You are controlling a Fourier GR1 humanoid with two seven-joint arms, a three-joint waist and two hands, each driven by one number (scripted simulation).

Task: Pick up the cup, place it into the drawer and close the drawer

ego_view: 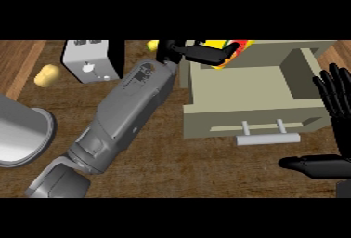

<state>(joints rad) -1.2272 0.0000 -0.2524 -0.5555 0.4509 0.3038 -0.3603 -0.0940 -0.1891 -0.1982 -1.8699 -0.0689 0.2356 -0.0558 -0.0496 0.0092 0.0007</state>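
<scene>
Our left robot hand (198,52) curls around the cup (230,50) just above the open drawer (243,88), so we judge the placing step is under way. Next we must lower and release it; our right robot hand (334,100) rests spread beside the drawer.

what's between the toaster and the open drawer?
In the head view, the left forearm runs diagonally between the toaster and the drawer, over bare wooden counter.

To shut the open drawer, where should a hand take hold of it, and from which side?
Take the drawer by its handle, the horizontal bar standing off the front panel on two posts. Come from the near side, where the open right hand is closest, and push away toward the cabinet.
</scene>
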